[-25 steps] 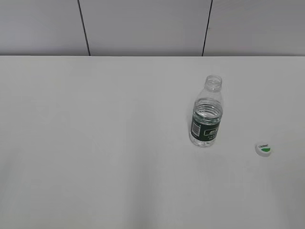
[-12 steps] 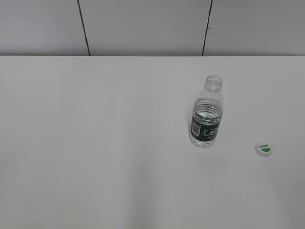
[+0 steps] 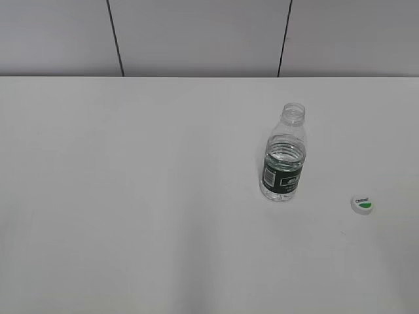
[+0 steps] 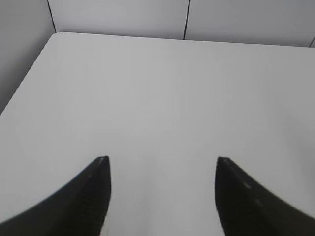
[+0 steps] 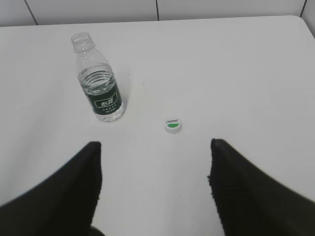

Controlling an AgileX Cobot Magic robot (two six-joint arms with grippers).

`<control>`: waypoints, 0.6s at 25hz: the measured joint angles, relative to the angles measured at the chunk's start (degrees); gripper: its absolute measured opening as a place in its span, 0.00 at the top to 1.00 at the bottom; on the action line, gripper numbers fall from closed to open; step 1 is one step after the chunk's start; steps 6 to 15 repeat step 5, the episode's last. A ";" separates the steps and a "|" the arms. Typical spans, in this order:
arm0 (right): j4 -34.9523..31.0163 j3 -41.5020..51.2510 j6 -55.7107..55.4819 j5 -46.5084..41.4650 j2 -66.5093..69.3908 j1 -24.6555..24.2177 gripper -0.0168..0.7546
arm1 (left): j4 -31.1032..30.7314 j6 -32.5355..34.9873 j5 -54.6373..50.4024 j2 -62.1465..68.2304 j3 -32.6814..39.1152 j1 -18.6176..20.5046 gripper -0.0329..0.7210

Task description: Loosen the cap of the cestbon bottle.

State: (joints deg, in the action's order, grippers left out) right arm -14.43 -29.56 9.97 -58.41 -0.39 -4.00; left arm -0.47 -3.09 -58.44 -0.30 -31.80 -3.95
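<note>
The cestbon bottle [image 3: 284,157] stands upright on the white table, clear with a dark green label, its neck bare. It also appears in the right wrist view as the bottle [image 5: 97,78] at the upper left. The cap [image 3: 363,205] lies flat on the table to the bottle's right, white with a green patch facing up; the cap [image 5: 173,125] sits just beyond my right gripper [image 5: 155,143], which is open and holds nothing. My left gripper [image 4: 162,158] is open over bare table, with neither bottle nor cap in its view. Neither arm shows in the exterior view.
The white table [image 3: 131,196] runs back to a grey panelled wall [image 3: 196,33]. Its rounded far left corner [image 4: 56,35] and left edge show in the left wrist view, its far right corner [image 5: 300,19] in the right wrist view.
</note>
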 joint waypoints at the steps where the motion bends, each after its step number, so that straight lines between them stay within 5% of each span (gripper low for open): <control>1: 0.00 0.00 0.00 0.00 0.00 0.00 0.30 | 0.00 0.00 0.00 0.00 0.00 0.00 0.29; 15: 0.00 0.00 0.00 0.00 0.00 0.00 0.30 | 0.00 0.00 0.00 0.00 0.00 0.00 0.29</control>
